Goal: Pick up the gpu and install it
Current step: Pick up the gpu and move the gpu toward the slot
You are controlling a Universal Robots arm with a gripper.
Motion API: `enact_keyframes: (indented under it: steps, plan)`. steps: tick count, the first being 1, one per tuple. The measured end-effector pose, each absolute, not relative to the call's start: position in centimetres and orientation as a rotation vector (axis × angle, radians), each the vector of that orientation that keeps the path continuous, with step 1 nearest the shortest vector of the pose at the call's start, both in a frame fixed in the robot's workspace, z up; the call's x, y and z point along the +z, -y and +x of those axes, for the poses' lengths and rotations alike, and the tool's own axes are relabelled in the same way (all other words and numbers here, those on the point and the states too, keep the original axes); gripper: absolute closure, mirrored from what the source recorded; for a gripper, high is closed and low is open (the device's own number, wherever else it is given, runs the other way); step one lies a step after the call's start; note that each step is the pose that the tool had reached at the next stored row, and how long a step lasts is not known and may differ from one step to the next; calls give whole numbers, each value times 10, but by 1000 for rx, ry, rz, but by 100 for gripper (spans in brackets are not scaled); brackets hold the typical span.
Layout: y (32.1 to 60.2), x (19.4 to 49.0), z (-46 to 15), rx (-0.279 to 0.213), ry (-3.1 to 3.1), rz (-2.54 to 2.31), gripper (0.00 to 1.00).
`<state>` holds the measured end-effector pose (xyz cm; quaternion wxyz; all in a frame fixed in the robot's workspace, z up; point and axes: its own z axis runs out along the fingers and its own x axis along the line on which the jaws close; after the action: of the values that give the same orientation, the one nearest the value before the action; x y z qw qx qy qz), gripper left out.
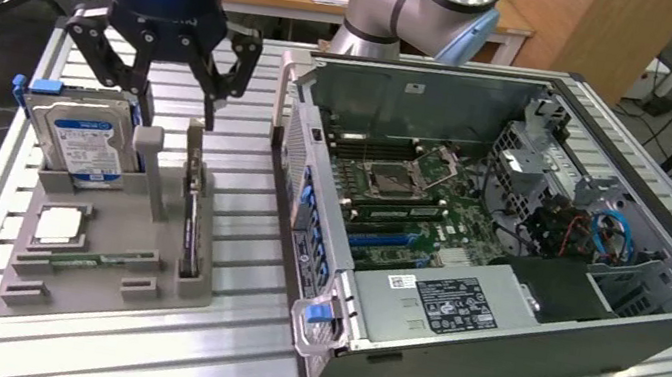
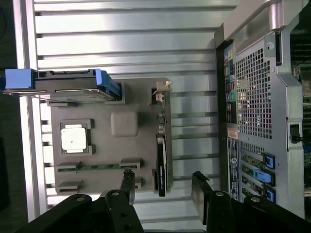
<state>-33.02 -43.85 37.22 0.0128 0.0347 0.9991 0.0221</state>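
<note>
Fingers apart, the hand (image 1: 174, 107) hung over the upright gpu (image 1: 190, 194), and would grip best centred squarely across its thin edge.

At the upper left of the exterior view the gripper (image 1: 175, 110) is black with a small blue light. Below it the tray (image 1: 90, 289) is plain grey, the gpu (image 1: 190, 196) dark, the hard drive (image 1: 80, 143) silver with a blue-and-white label and blue rails, the memory stick (image 1: 102, 260) green. The table (image 1: 215, 357) is silver, striped with grooves; the computer case (image 1: 582, 339) at right is dark grey
</note>
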Motion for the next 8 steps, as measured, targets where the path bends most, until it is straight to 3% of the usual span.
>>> enact_keyframes:
  steps: [8]
  plan:
    - [438, 368, -329, 69, -3113, 108, 41]
